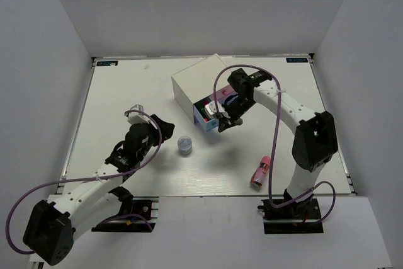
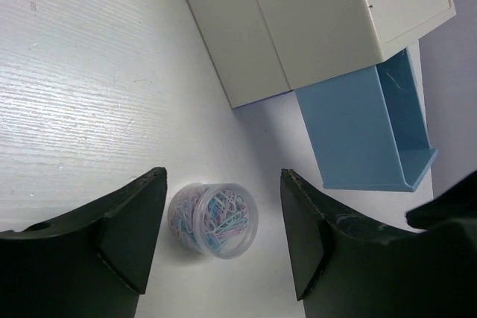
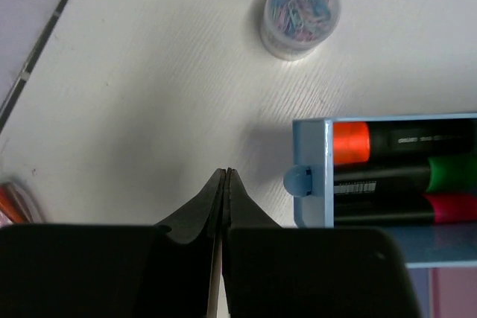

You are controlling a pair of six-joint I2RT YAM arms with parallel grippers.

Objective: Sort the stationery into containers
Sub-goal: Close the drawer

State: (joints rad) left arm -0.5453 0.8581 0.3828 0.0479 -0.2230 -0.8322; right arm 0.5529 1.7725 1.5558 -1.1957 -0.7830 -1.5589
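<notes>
The white drawer chest (image 1: 194, 81) stands at the back middle of the table, its light blue drawer (image 1: 208, 116) pulled out. Three black highlighters lie side by side in that drawer: orange end (image 3: 350, 144), green end (image 3: 451, 173) and pink-red end (image 3: 451, 207). My right gripper (image 3: 226, 173) is shut on nothing, just beside the drawer's knob (image 3: 299, 180). The round pot (image 2: 214, 219) of paper clips stands on the table in front of the chest. My left gripper (image 2: 223, 232) hangs in the air to the left of the pot, open and not touching it. The pink tube (image 1: 260, 172) lies at the front right.
The pulled-out drawer (image 2: 370, 130) juts out from the chest (image 2: 313, 20) towards the table's front. The right arm (image 1: 289, 114) arches over the table's right half. The white table (image 1: 126, 92) ends in walls at the back and sides.
</notes>
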